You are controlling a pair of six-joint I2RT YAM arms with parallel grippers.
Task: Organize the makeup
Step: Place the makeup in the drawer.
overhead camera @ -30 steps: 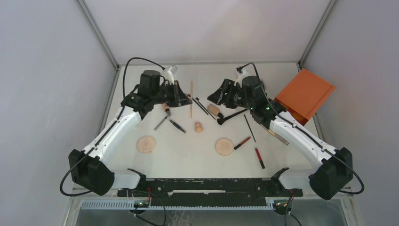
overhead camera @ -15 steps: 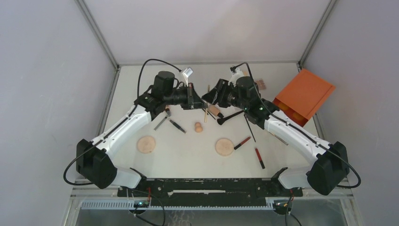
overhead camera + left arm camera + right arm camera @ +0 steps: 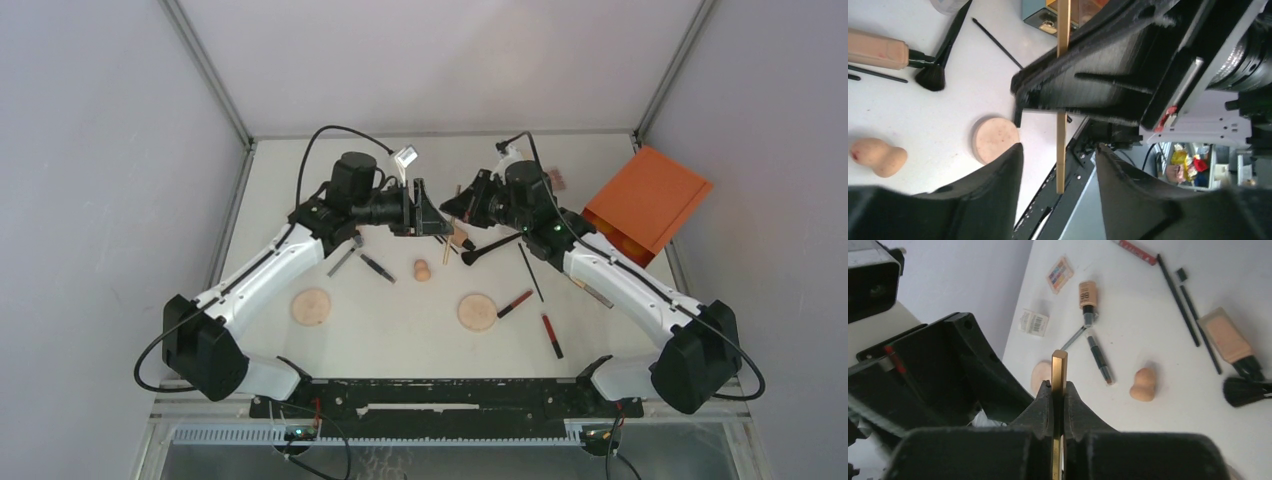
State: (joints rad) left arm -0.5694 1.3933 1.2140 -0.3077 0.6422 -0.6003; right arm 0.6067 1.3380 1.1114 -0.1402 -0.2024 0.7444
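A thin gold stick (image 3: 1058, 372) of the makeup is held above the table between the two arms. My right gripper (image 3: 1059, 390) is shut on it, with the stick upright between its pads. My left gripper (image 3: 1058, 160) is open, and the stick (image 3: 1061, 150) hangs free between its spread fingers without touching them. From above, the two grippers (image 3: 425, 205) (image 3: 452, 205) meet nose to nose at the table's middle back. On the table lie a beige sponge (image 3: 423, 270), two tan discs (image 3: 311, 306) (image 3: 477, 311), red pencils (image 3: 516, 302), a black brush (image 3: 490, 247) and a peach bottle (image 3: 875, 48).
An orange-topped box (image 3: 646, 203) stands tilted at the right edge. A small palette (image 3: 1059, 274) lies near the back, and a barcoded packet (image 3: 1033, 322) near the left edge. Thin black brushes (image 3: 530, 272) and a dark pencil (image 3: 377, 267) lie among the arms. The black rail (image 3: 430, 395) runs along the near edge.
The left gripper carried the gold stick rightward to the right gripper, then opened. The right gripper stayed nearly in place and shut on the stick.
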